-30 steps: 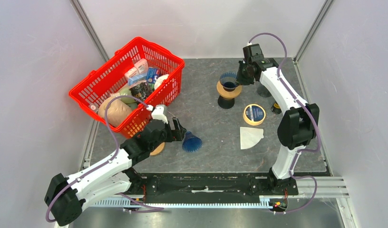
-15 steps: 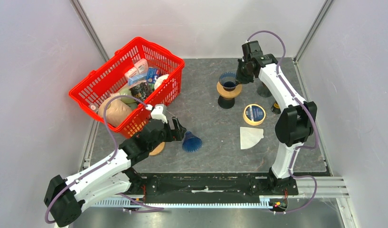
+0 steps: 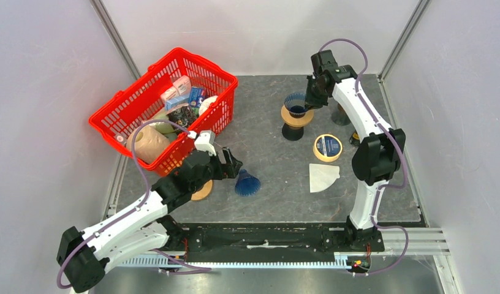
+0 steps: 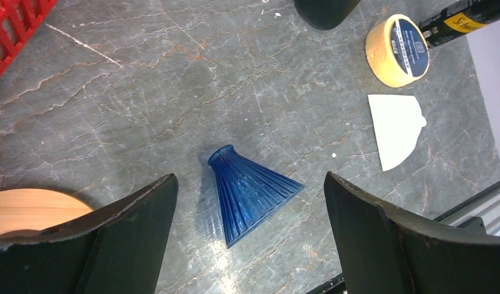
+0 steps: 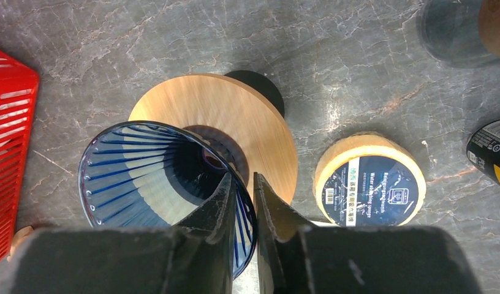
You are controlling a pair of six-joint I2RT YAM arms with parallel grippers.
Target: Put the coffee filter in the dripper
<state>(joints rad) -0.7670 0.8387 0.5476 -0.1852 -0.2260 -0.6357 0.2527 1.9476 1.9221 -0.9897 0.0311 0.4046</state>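
Note:
The white paper coffee filter (image 3: 323, 176) lies flat on the table right of centre; it also shows in the left wrist view (image 4: 394, 127). One blue ribbed glass dripper (image 3: 295, 102) sits on a round wooden stand (image 3: 295, 117) at the back. My right gripper (image 3: 307, 104) is just opening on its rim (image 5: 174, 177), one finger inside, one outside (image 5: 243, 180). A second blue dripper (image 3: 247, 183) lies on its side near the front (image 4: 250, 196). My left gripper (image 3: 233, 168) is open and empty just above it, jaws wide on either side (image 4: 249, 182).
A red basket (image 3: 122, 107) of groceries stands at the back left. A round yellow sponge tin (image 3: 328, 147) lies between the stand and the filter. A wooden disc (image 3: 203, 192) lies under my left arm. A dark bottle and cup (image 3: 340, 115) stand at the right.
My right gripper has risen slightly and is just opening on the dripper's rim. My left gripper has risen a little over the lying dripper.

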